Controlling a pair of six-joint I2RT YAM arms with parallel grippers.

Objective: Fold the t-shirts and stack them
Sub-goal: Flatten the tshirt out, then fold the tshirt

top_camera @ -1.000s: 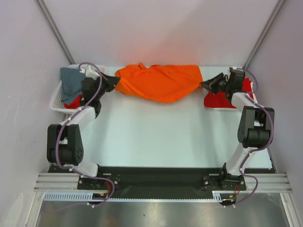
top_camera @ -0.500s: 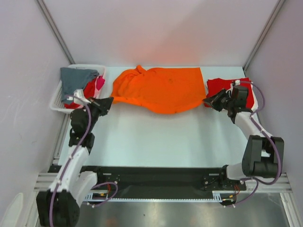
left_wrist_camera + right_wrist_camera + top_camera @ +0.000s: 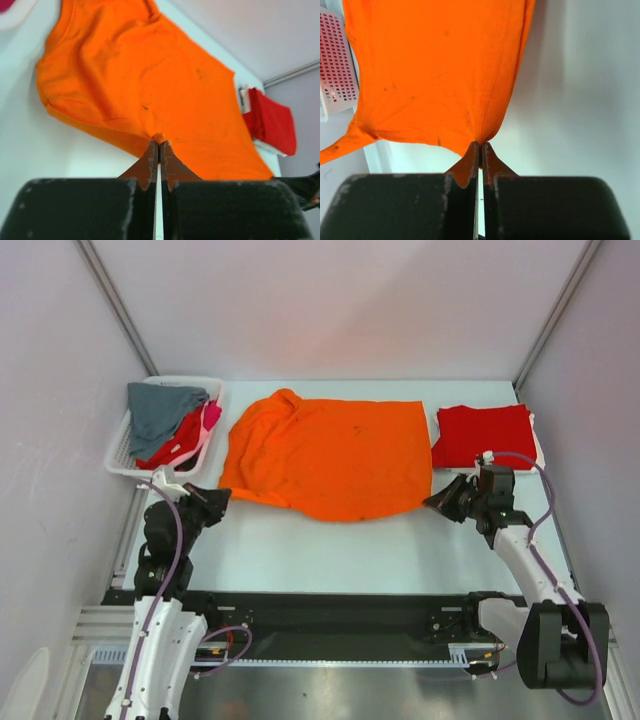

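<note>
Spreading step: left pincer (image 3: 212, 502) and right pincer (image 3: 437, 502) each pinch tight a near corner of the bright orange cloth t-shirt (image 3: 330, 455), flat on the pale worktop (image 3: 330, 540), and next comes a clean fold across.

you've got the spread tee (image 3: 330, 455) lying mid table (image 3: 330, 550), basket (image 3: 118, 458) off to its left with more tees (image 3: 160, 415) piled in it, folded tee (image 3: 485, 435) just right, your left gripper (image 3: 222, 498) at its near-left corner, right gripper (image 3: 431, 502) at the near-right

Five t-shirts — one orange tee (image 3: 330, 455), two red tees (image 3: 484, 435) (image 3: 172, 443), one grey tee (image 3: 158, 408), one pink tee (image 3: 210, 418) — one basket (image 3: 117, 458), two grippers (image 3: 221, 499) (image 3: 430, 503)
</note>
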